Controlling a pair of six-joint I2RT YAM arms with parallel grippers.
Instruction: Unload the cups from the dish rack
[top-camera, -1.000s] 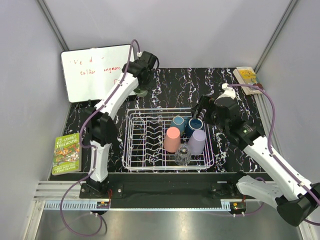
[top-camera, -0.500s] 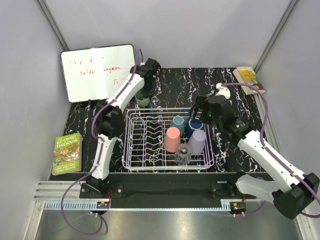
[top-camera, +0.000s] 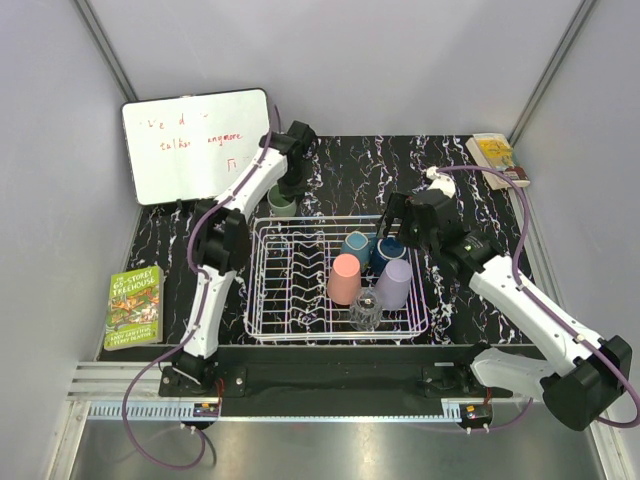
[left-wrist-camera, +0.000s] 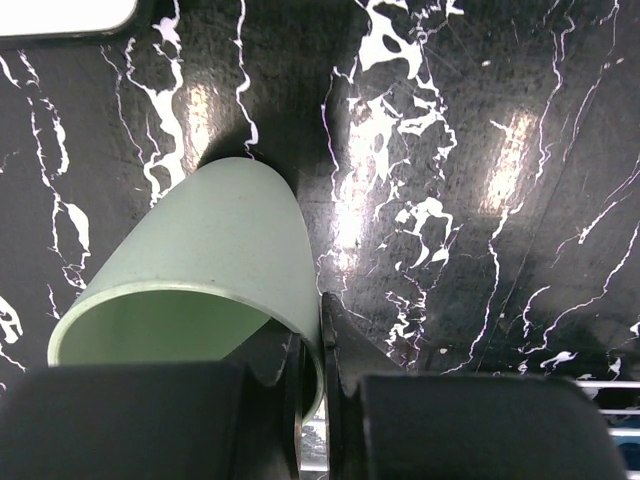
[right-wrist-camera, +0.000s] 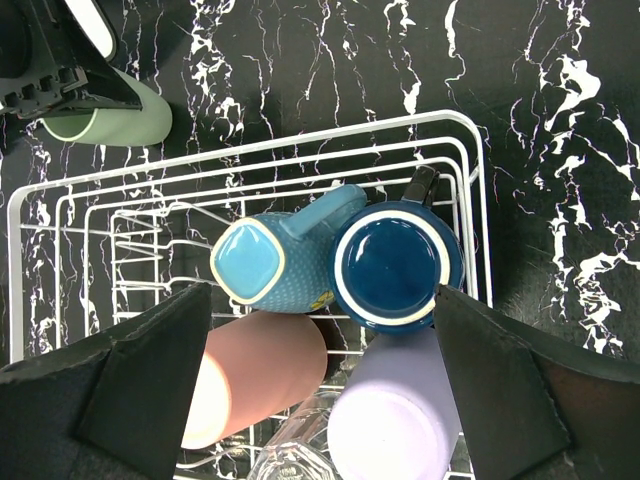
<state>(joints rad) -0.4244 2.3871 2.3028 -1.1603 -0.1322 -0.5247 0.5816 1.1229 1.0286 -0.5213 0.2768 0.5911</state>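
Observation:
The white wire dish rack (top-camera: 262, 290) holds a teal cup (top-camera: 354, 245), a dark blue cup (top-camera: 388, 248), a salmon pink cup (top-camera: 343, 278), a lavender cup (top-camera: 394, 284) and a clear glass (top-camera: 365, 312). My right gripper (top-camera: 396, 226) hovers wide open over the teal cup (right-wrist-camera: 270, 260) and the dark blue cup (right-wrist-camera: 395, 262), touching neither. My left gripper (top-camera: 290, 188) is shut on the rim of the pale green cup (left-wrist-camera: 200, 260), which stands mouth up on the black table just behind the rack (right-wrist-camera: 480, 200).
A whiteboard (top-camera: 195, 145) leans at the back left. A green book (top-camera: 134, 306) lies at the left edge. A yellow-topped object (top-camera: 495, 152) sits at the back right corner. Grey walls close in both sides.
My left gripper has carried the pale green cup down to the table behind the rack. My right gripper has come down a little, over the rack's cups.

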